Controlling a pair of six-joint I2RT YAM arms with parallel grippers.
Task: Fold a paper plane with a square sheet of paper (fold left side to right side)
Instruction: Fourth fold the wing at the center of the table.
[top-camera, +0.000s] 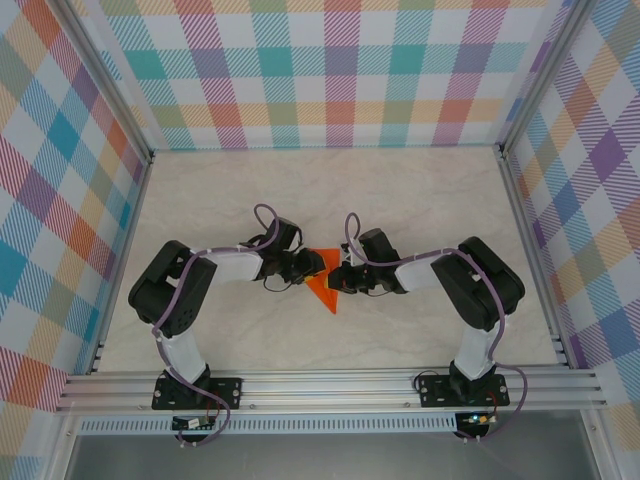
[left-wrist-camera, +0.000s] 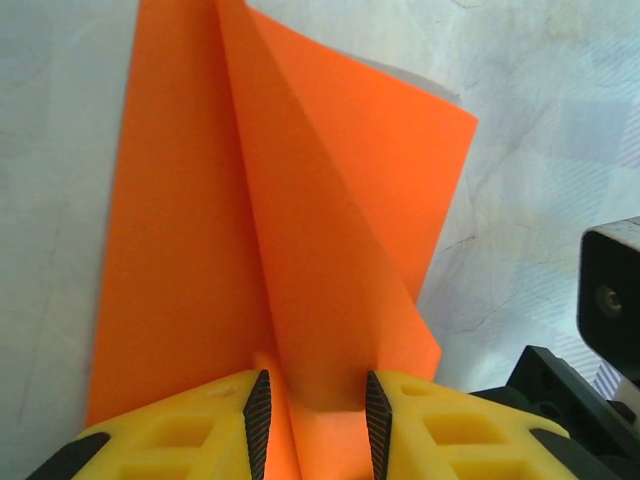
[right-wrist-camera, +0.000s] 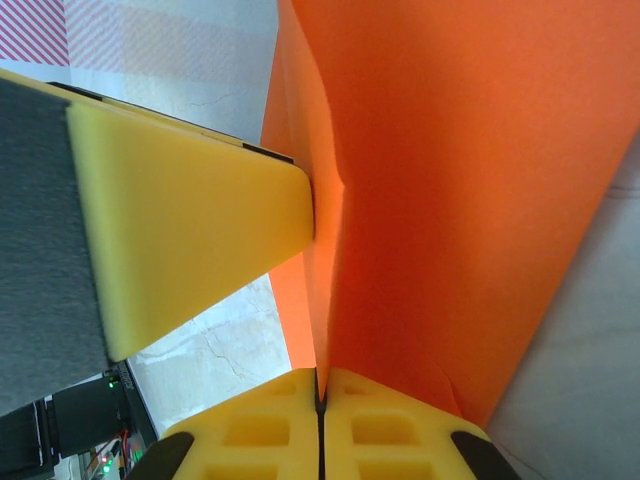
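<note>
Now, orange paper (top-camera: 326, 291) sits mid tabletop (top-camera: 420, 200): right end effector (right-wrist-camera: 321, 425) at 3 o'clock is clenched on its edge, left end effector (left-wrist-camera: 316, 420) at 9 o'clock straddles the raised crease, grip unclear. Best carry it level, edges matched.

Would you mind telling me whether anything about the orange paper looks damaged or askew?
No tears or damage show. The square sheet of paper is part-folded, its flaps standing up off the table, with the right gripper shut on one edge.
</note>
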